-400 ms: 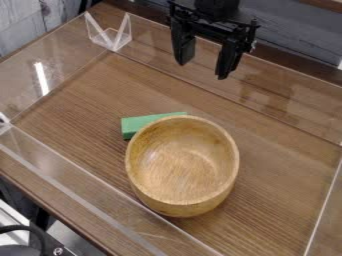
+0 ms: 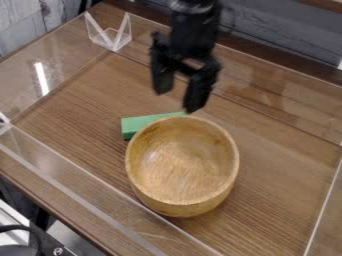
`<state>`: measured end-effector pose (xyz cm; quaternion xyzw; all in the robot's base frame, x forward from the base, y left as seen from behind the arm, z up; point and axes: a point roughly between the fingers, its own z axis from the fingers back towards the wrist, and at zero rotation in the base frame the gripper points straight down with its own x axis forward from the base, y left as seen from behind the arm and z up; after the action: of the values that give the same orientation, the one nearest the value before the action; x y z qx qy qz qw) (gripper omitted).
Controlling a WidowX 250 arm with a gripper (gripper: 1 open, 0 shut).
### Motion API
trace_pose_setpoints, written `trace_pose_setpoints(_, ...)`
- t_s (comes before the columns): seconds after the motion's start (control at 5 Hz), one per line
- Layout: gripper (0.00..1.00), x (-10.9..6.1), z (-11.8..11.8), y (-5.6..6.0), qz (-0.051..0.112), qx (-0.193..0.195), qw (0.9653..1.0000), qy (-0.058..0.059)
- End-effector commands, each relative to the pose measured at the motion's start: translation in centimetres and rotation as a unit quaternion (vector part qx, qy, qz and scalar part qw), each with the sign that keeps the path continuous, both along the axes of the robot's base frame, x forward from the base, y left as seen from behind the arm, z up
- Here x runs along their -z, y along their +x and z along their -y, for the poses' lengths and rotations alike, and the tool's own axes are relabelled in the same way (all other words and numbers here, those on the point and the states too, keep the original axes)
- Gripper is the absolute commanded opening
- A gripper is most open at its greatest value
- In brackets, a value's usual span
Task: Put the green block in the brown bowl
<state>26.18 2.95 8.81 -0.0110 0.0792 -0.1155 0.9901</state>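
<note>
The green block [image 2: 147, 124] lies flat on the wooden table [image 2: 80, 100], its long side running left to right, with its right end tucked against (and partly hidden by) the far rim of the brown bowl [image 2: 183, 164]. The bowl sits upright just in front of it, nearer the camera, with nothing inside but its own grain. Above the block's right end and the bowl's far rim hangs the gripper [image 2: 182, 87], pointing straight down, its dark fingers [image 2: 195, 93] spread apart and holding nothing; they are clear of both block and bowl. Clear plastic walls [image 2: 54, 55] fence the table on all sides, and a small transparent folded stand [image 2: 108, 32] sits at the far left corner.
</note>
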Motion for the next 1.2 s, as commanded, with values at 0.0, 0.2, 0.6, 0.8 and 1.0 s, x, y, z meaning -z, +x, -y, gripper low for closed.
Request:
trace_pose_setpoints(0.0, 1.00, -1.6, -2.2, -1.7, 0.052, 0.059, 0.9969, 0.000)
trace_pose_setpoints(0.2, 1.00, -1.6, -3.6, -2.8, 0.068, 0.085, 0.9941, 0.002)
trace_pose_setpoints(0.6, 1.00, -0.5, -3.9, -2.5, 0.088, 0.106, 0.9904, -0.003)
trace_pose_setpoints(0.8, 1.00, -0.1, -4.0, -2.3, 0.095, 0.113, 0.9890, -0.007)
trace_pose_setpoints(1.0, 1.00, 0.4, -4.2, -2.0, 0.100, 0.118, 0.9879, -0.009)
